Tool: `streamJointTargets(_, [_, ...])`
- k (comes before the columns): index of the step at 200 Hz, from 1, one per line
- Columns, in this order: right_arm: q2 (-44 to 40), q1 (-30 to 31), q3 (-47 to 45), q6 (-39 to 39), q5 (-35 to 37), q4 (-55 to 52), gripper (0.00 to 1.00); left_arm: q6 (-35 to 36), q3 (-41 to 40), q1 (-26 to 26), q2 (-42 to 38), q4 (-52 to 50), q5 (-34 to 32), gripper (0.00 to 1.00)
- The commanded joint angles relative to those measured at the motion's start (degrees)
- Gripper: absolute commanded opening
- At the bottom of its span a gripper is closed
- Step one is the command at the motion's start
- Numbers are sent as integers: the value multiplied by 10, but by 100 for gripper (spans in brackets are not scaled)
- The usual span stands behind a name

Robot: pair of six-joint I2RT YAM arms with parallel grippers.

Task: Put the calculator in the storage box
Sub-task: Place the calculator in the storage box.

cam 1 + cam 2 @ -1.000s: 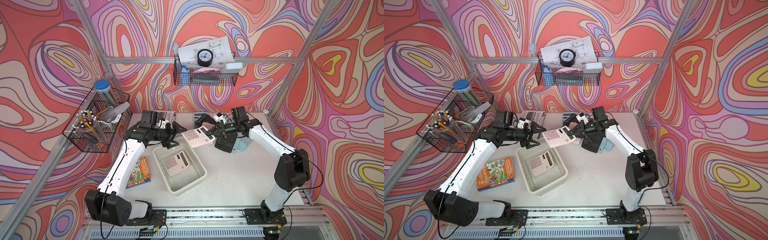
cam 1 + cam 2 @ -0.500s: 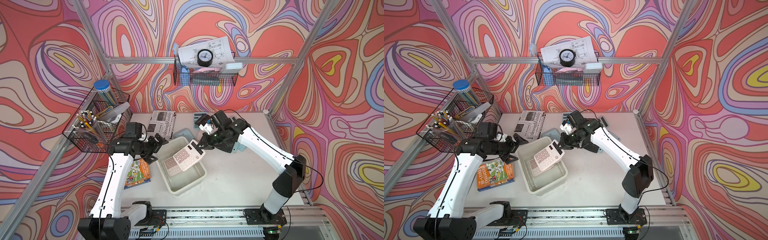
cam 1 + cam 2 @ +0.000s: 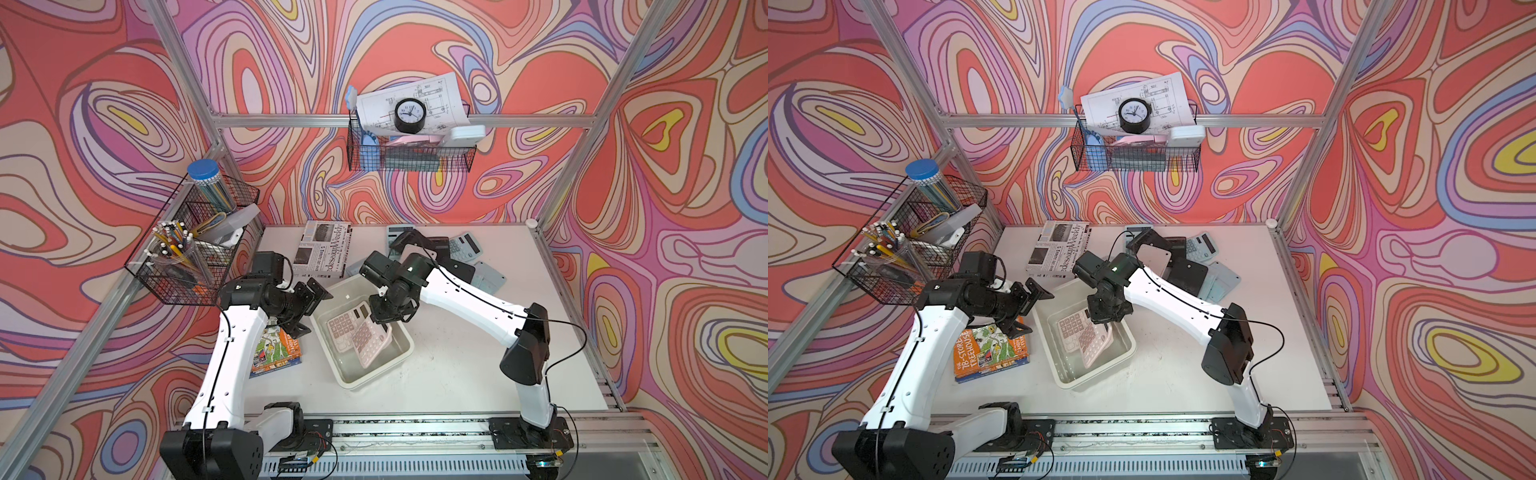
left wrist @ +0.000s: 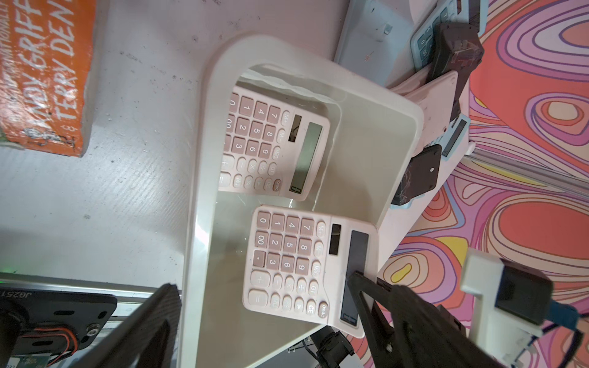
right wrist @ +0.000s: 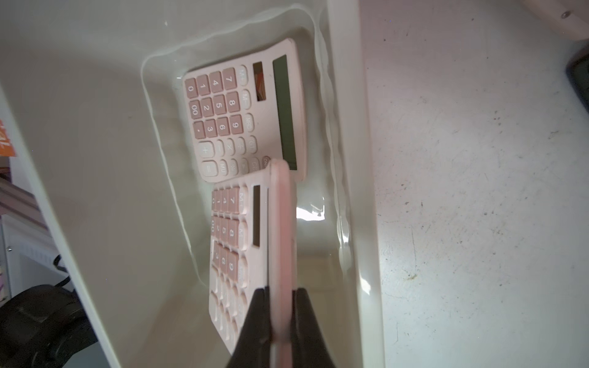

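Broadly, the bench (image 3: 457, 374) is crowded at its back edge, where a heap of spare calculators (image 3: 465, 249) lies behind the right arm. That heap could be swept by the elbow if the arm is drawn back carelessly.

The storage box (image 3: 376, 372) is set skewed near the middle of the bench, toward the front edge. It looks light and nothing pins it down. If its wall is nudged on the way out, it could be shoved toward the book (image 3: 276, 349) at the left.

One pink calculator (image 3: 343, 330) lies flat inside the box already. The second pink calculator (image 3: 371, 340) is held tilted above it, over the right half of the box. It is gripped at its display end by the right claw (image 5: 282, 302), whose jaws are clamped on the thin edge. Whether its low end touches anything cannot be told.

If it is let go from this tilt, it could slap down onto the first calculator and be left propped on it. It could also catch the right rim, since the display end hangs close to that wall.

The left claw (image 3: 308, 309) is spread wide and empty, just off the box's left corner. It could be clipped if both arms are moved at once.
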Motion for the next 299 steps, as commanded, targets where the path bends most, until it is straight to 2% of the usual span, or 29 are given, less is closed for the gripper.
streamJointTargets(1, [30, 12, 39, 20, 37, -53, 0, 14, -6, 5, -1, -27, -15, 97])
streamJointTargets(33, [65, 21, 55, 38, 54, -93, 0, 20, -6, 6, -2, -36, -22, 96])
streamJointTargets(73, [87, 28, 39, 49, 72, -84, 0, 26, -3, 5, -1, -42, -30, 97])
streamJointTargets(130, [56, 31, -55, 41, 22, 24, 0, 28, 2, 6, 4, -39, -33, 96])
streamJointTargets(161, [46, 32, -75, 38, 15, 18, 0, 28, 9, 6, 11, -39, -35, 97])
streamJointTargets(180, [34, 33, -94, 38, 18, 15, 21, 28, 13, 6, 15, -39, -38, 96])
streamJointTargets(199, [24, 33, -94, 38, 29, -4, 26, 28, 18, 6, 19, -42, -46, 96])
streamJointTargets(215, [23, 33, -81, 33, 42, -25, 36, 28, 23, 8, 24, -43, -50, 97])
streamJointTargets(253, [27, 33, -24, 4, 58, -52, 38, 26, 43, 13, 43, -53, -60, 97])
streamJointTargets(272, [28, 32, 14, -22, 61, -59, 43, 27, 51, 15, 51, -58, -62, 97])
streamJointTargets(299, [4, 24, 26, -61, 66, -28, 57, 30, 54, 15, 61, -61, -45, 96])
